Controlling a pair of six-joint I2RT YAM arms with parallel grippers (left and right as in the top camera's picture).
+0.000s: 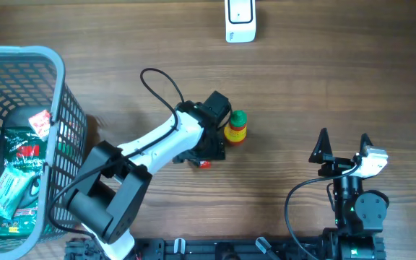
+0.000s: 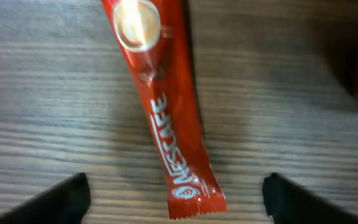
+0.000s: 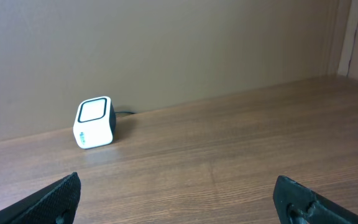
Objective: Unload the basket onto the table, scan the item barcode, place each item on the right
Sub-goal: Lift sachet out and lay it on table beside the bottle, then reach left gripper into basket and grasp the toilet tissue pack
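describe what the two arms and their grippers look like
The left arm has white rounded links, black joints and a black cable looping off it; the left gripper is black. The right arm is mostly black with a white housing at the wrist and its own curved cable; the right gripper has two black pointed fingers. No markings are readable.

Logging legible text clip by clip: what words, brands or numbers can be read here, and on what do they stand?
"NESCAFE": white letters running lengthwise on the red coffee stick sachet.
green packets in the basket: print too blurred to read.
white barcode scanner: small marks on its side, too small to read.
green-capped bottle: no readable label.
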